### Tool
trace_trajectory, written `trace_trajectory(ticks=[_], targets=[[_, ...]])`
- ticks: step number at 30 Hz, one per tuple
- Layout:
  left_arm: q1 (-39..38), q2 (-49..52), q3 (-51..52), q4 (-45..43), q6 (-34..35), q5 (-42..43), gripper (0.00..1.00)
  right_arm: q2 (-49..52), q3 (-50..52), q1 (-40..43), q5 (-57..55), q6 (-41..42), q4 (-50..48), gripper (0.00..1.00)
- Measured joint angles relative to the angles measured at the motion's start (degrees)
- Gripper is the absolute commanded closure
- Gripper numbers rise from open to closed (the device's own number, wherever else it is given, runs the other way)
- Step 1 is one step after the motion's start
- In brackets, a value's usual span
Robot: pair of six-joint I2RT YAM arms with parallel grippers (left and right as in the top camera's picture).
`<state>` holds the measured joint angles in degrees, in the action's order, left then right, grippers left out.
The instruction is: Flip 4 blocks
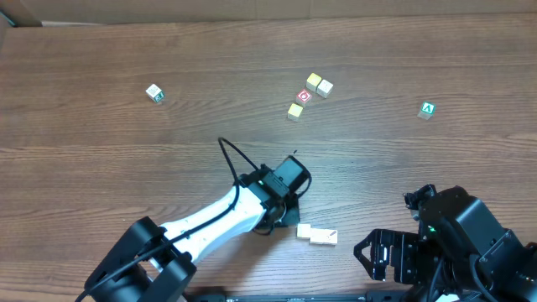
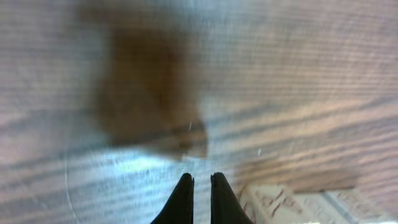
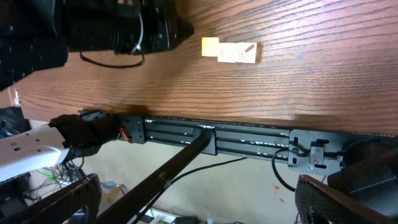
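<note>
1. my left gripper point(image 2: 200, 180) is pinched shut on nothing, its tips pointing down close over the table point(image 1: 101, 168). closed like this, i judge it serves as a narrow poker for tipping, not for grasping.
2. my right gripper point(image 1: 379, 256) stands wide open and empty at the lower right of the overhead view. i judge it is kept off the work to leave room for the left arm.
3. the blocks point(image 1: 317, 235) lie in a short row, touching one another, low in the centre of the overhead view. the right wrist view shows a yellow face at the row's left end and a red-orange mark at its right end. i cannot count all four for sure.
4. in the left wrist view the row sits at the lower right edge, just beside my closed tips and not touching them. overhead, it lies just below and to the right of the gripper.
5. lined up like that, i judge the blocks can be tipped one after another with short sideways moves.
</note>
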<state>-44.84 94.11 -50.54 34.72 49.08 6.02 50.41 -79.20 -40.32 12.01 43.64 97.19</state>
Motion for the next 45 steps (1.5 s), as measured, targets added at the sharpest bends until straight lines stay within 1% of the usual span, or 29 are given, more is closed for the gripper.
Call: trace_trajectory(ticks=[8,21,25,38,45], targets=[[0.59,0.00,0.00,-4.42,-1.70,2.38,0.96,0.00,0.00,0.00,0.00,-0.02,0.00,0.00],[0.57,0.00,0.00,-5.77,-3.04,6.29,0.96,0.00,0.00,0.00,0.04,-0.02,-0.02,0.00],[-0.48,0.15,0.00,-6.80,-3.02,7.28,0.96,0.00,0.00,0.00,0.07,-0.02,-0.02,0.00],[-2.05,4.31,0.00,-7.78,-3.02,9.03,0.96,0.00,0.00,0.00,0.63,-0.02,0.00,0.00],[-2.05,4.55,0.00,-7.89,-3.02,9.05,0.96,0.00,0.00,0.00,0.70,-0.04,-0.02,0.00]])
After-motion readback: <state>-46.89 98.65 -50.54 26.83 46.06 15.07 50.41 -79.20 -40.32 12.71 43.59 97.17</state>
